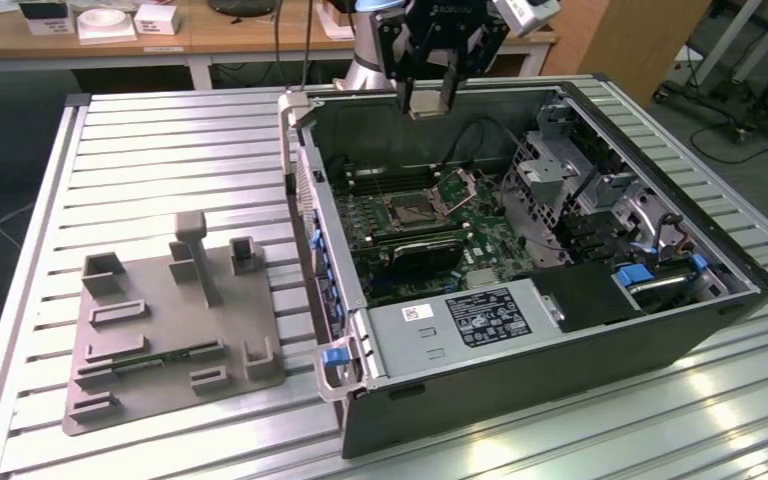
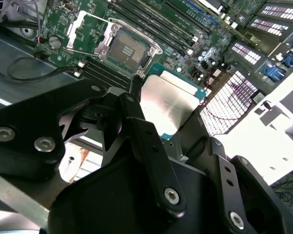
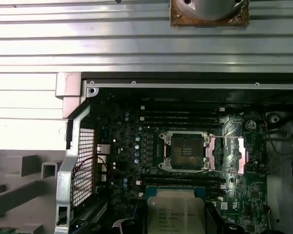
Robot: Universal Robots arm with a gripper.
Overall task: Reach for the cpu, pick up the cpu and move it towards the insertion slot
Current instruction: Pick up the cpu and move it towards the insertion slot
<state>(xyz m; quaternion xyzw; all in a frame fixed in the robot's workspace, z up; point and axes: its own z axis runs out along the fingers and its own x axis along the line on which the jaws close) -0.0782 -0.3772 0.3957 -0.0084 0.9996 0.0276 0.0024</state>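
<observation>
Second wrist view: cpu (image 2: 171,105) gripped between claw (image 2: 168,122) fingers.

One cpu (image 3: 176,210), one insertion slot (image 3: 184,151), one tray (image 1: 157,330).

Exterior view looks down from high and afar; both wrist views share the insertion slot (image 3: 184,151) closer.

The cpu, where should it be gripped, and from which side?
By two opposite thin edges, coming in from the flat metal top, as the pincer holds it now. The cpu is a thin flat square, so its edges likely give the only purchase, and its underside stays free to face the open insertion slot.
</observation>
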